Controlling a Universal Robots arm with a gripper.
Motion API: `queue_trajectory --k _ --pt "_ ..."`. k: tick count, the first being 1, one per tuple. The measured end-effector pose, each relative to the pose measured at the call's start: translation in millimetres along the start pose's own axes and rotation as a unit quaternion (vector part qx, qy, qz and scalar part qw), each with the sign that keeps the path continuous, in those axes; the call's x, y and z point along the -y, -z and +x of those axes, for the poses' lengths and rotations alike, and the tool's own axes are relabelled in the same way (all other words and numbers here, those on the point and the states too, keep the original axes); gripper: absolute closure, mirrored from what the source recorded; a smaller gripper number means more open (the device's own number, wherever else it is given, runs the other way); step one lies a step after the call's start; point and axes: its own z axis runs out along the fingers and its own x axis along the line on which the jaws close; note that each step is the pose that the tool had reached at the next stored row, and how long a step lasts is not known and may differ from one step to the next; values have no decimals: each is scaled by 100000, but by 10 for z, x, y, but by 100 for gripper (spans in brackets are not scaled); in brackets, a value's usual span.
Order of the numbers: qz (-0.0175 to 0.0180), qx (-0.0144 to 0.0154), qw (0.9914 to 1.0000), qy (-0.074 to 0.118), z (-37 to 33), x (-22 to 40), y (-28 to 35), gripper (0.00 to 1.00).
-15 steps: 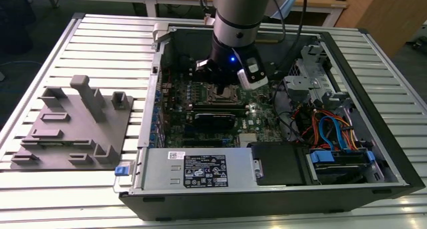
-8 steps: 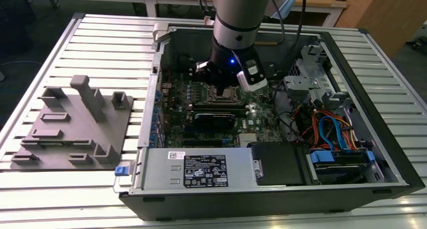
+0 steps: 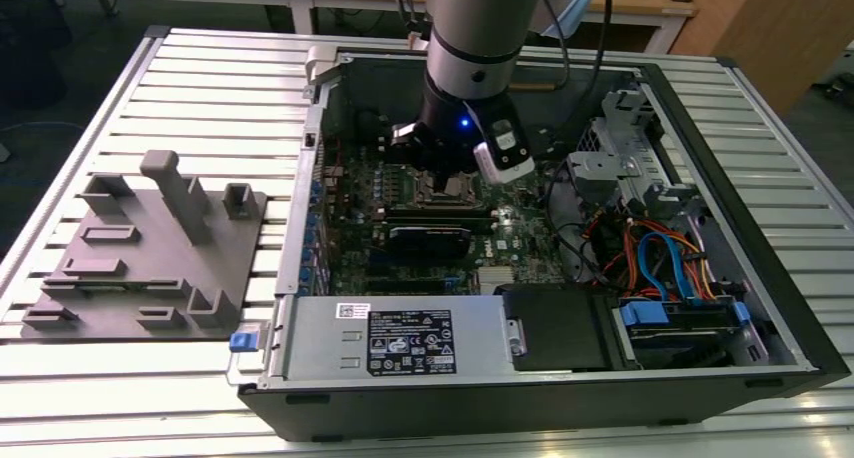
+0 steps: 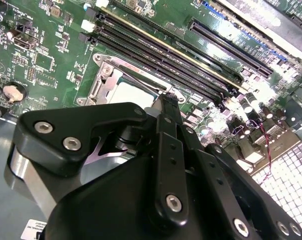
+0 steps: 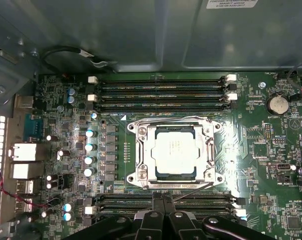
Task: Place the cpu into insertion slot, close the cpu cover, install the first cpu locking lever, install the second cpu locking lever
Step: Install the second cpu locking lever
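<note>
Even overhead light fills the exterior view; the ribbed table looks pale and washed, while the inside of the computer case falls into shadow, darkest at its far wall. A small blue light glows on the arm. In the first wrist view the motherboard is evenly lit and sharp, and the cpu gleams softly. In the second wrist view the gripper looms dark and near, with glare whitening the far memory slots.
</note>
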Motion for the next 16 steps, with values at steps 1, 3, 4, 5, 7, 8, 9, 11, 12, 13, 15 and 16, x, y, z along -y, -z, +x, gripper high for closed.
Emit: queue_trajectory --k 1,3,4,5,7,8,9,11,12,13,15,16 --pt "-82 -153 100000 -14 0 6 2 89" --pt "-164 -299 99999 -35 -1 28 4 89" --pt "-172 -325 99999 -38 -1 40 5 89" --pt "-181 -347 99999 -44 -1 46 4 89" --pt "-227 -379 99999 -51 1 54 -2 89" --pt "-330 -385 99999 -51 8 55 -6 89" --pt "-447 -387 99998 -39 17 56 -12 89" --pt "-660 -392 99997 -26 46 59 -28 89" --pt "-787 -399 99996 -26 58 61 -35 89" --pt "-929 -404 99995 -21 66 63 -43 89" --pt "-1123 -401 99993 -8 71 67 -60 89" --pt "-1116 -404 99993 -18 74 67 -60 89"
